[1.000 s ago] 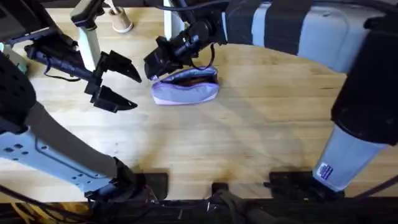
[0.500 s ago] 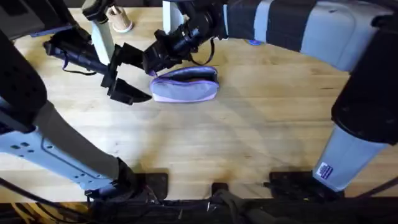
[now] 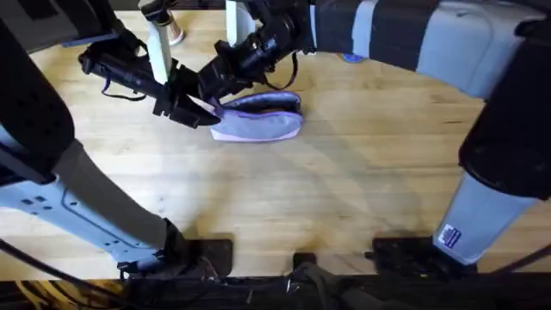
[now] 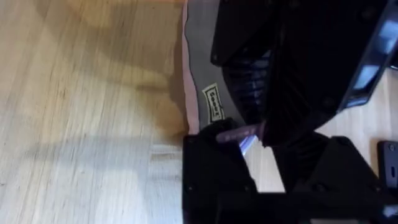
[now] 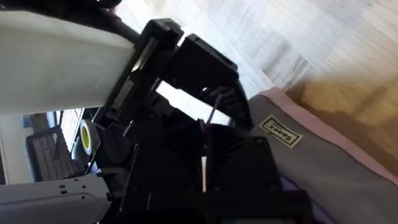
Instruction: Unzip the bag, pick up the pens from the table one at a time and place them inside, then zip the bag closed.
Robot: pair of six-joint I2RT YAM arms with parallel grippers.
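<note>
Up at the left end of the bag [image 3: 263,125], flat on the table [image 3: 344,189], poised with left gripper [image 3: 202,114] slightly parted round a lavender tab [image 4: 239,134] (right gripper [image 3: 213,86] grip: cannot tell), risking a clash of crowded claws or a dragged pouch.

This looks like a robotics lab or workshop bench. A light butcher-block table [image 3: 344,189] carries two mounted arms with cabling along its near edge. A roll of yellow tape [image 5: 86,138] and what may be a chair [image 5: 43,152] stand in the room behind.
</note>
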